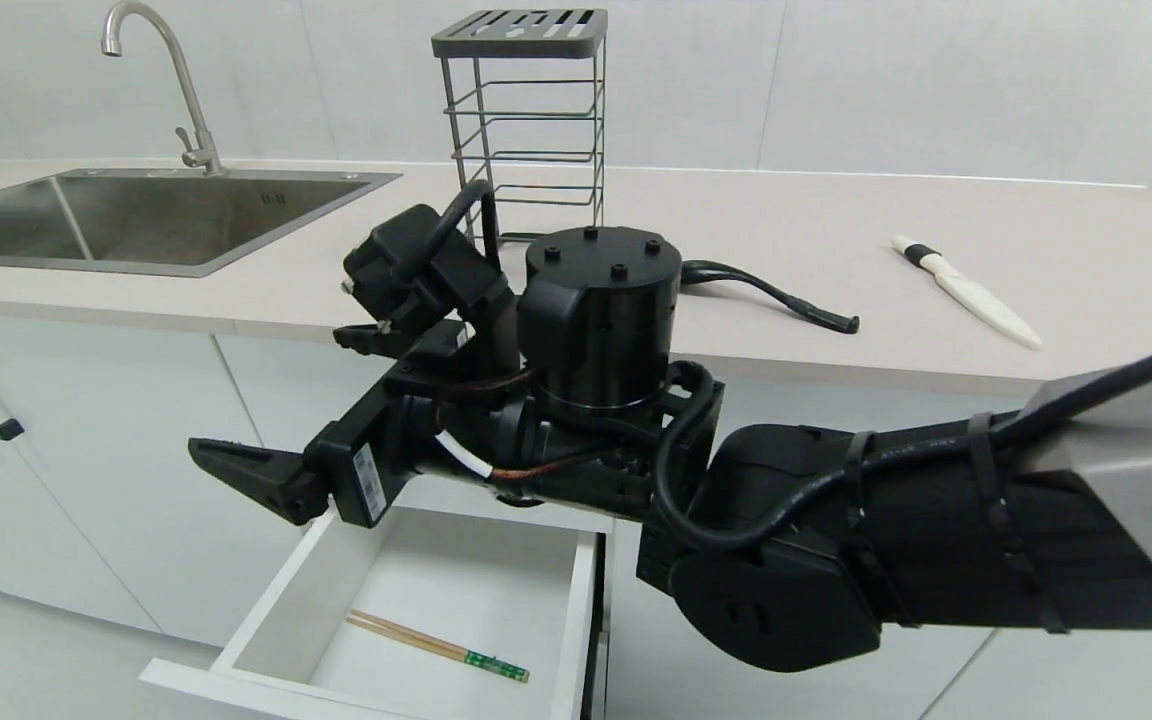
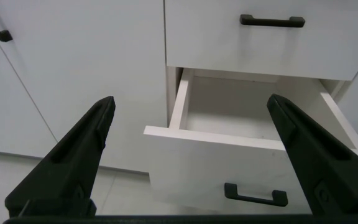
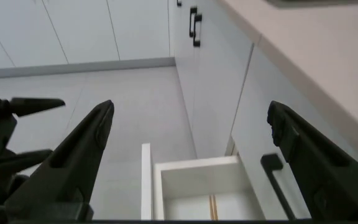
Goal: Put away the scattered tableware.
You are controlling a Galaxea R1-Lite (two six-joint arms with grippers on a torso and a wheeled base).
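Observation:
A pair of wooden chopsticks point(image 1: 436, 645) with green tips lies in the open white drawer point(image 1: 261, 605) below the counter. On the counter to the right rests a white knife point(image 1: 966, 290) with a black band. A black utensil handle point(image 1: 776, 295) pokes out from behind my right arm. My right gripper point(image 1: 266, 390) hangs open and empty above the drawer's left side; its wrist view looks down on the drawer point(image 3: 146, 180) and chopsticks point(image 3: 213, 208). My left gripper point(image 2: 191, 102) is open and empty, low in front of the drawer point(image 2: 229, 168).
A steel sink point(image 1: 136, 210) with a tap is set into the counter at the left. A wire rack point(image 1: 526, 120) stands at the back, behind my right arm. A closed drawer with a black handle point(image 2: 272, 21) sits above the open one. Cabinet doors flank it.

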